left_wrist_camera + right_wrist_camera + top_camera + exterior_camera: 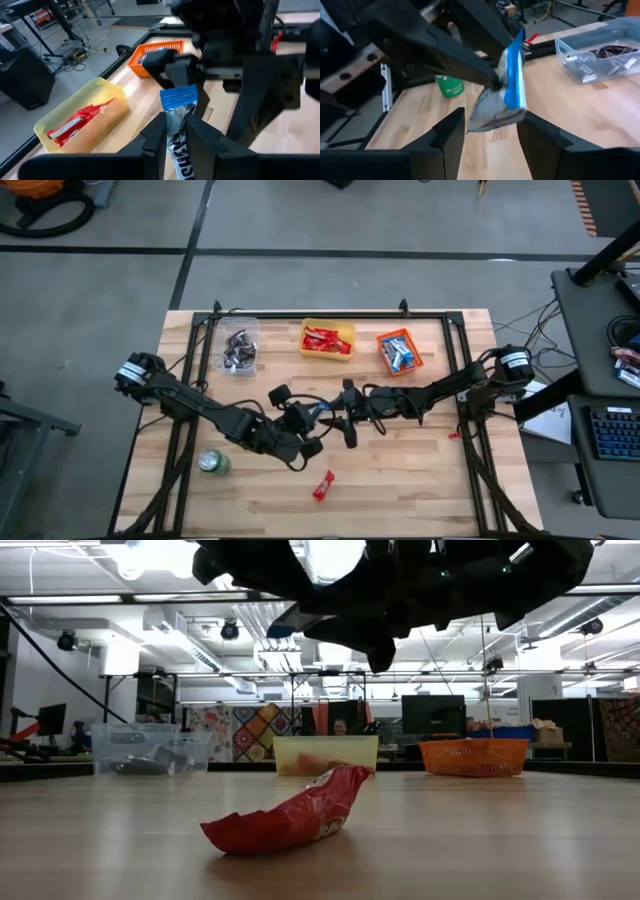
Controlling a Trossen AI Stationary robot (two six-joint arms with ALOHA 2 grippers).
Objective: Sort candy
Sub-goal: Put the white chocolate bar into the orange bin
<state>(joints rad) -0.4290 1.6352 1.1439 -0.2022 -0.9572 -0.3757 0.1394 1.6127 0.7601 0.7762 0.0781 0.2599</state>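
Handing over mid-air above the worktop (400, 470): my left tool (175, 137) is clamped on a blue-and-white candy bar (178, 117), my right tool (490, 132) open around its far end. I'd close right first, then release left. Bar's long axis runs tool to tool, blue end toward the right one.

Three small tubs are sitting in a row at the far side of the wooden table: one clear plastic tub (239, 347), one yellow plastic tub (328, 340) and one orange mesh basket (399, 351). One round green can (214, 463) is standing near the front. One red wrapped candy bar (323, 485) is lying loose on the wood. One blue-and-white wrapped candy bar (179, 120) is sitting between dark fingers. Two dark robot arms are reaching in. The candies inside the tubs are too small to count.
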